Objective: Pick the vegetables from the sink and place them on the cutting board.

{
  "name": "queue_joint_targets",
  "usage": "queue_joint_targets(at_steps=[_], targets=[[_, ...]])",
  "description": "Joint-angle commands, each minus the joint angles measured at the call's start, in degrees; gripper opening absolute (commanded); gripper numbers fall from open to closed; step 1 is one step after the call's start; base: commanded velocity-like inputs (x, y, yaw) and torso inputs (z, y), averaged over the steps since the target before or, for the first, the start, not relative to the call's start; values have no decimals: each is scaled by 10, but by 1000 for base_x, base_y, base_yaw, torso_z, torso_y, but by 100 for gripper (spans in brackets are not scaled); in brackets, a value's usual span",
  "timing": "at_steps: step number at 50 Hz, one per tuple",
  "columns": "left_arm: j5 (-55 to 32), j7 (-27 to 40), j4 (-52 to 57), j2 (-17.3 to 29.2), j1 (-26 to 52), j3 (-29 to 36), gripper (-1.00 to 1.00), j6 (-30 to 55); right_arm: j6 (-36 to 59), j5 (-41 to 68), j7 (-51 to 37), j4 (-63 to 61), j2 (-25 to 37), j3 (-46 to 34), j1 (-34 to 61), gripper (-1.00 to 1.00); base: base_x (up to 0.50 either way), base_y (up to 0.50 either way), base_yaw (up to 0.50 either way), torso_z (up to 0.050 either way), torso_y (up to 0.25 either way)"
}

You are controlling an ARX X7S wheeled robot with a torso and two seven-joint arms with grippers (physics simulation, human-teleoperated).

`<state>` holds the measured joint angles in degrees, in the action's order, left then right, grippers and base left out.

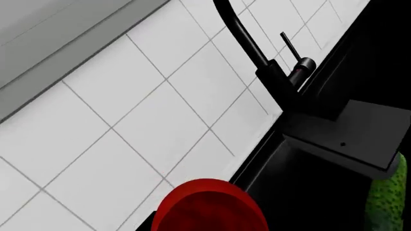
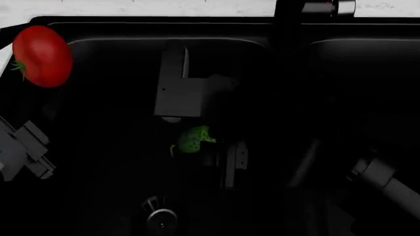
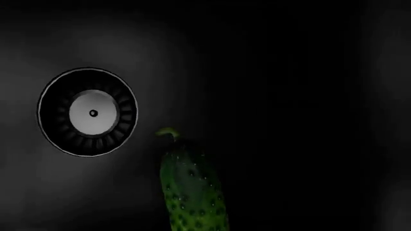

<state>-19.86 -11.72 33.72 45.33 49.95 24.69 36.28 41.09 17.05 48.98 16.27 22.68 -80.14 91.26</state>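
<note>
The red tomato hangs above the far left corner of the black sink. It fills the near edge of the left wrist view, right at my left gripper, whose fingers are hidden; the left arm shows below it. The bumpy green cucumber hangs end-down in my right gripper over the left basin. It also shows in the right wrist view and at the edge of the left wrist view. The cutting board is out of view.
The round metal drain lies on the basin floor below the cucumber and shows in the right wrist view. The black faucet stands at the back rim before a white tiled wall. A divider separates the two basins.
</note>
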Motion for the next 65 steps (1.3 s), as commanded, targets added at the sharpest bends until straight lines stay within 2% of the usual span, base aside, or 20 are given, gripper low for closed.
queue_joint_targets(at_steps=[1,10,16,21,31,43,62,65], targets=[[-13,10,-33,-69,-87,-47,-100,19,61,3,-7,-82,20,49,8,-100,-500,0,0,-10,0],[-29,15,-29,-73,-67,-55,-100,50,48,3,-17,-69,24,65,12,-100,-168,2,2,-20,-4],[-17,15,-34,-73,-70,-54,-100,24,46,6,-23,-67,25,73,9,-100,11,22,14,-33,36],[-42,13,-44,-83,-66,-71,-100,33,38,6,-20,-58,21,76,12,-100,-9,4,8,-8,-3],[-52,19,-46,-84,-64,-72,-100,56,38,10,-51,-81,38,100,5,-100,-3,0,2,0,250],[-29,85,-52,-102,-56,-73,-100,107,82,34,-135,-163,80,152,-47,-100,1,0,0,0,250],[-44,98,-34,-111,-52,-87,-100,125,100,45,-148,-199,101,153,-73,-100,1,0,0,0,250],[-23,102,-32,-106,-57,-71,-100,108,116,47,-147,-206,102,147,-71,-100,0,0,0,0,250]])
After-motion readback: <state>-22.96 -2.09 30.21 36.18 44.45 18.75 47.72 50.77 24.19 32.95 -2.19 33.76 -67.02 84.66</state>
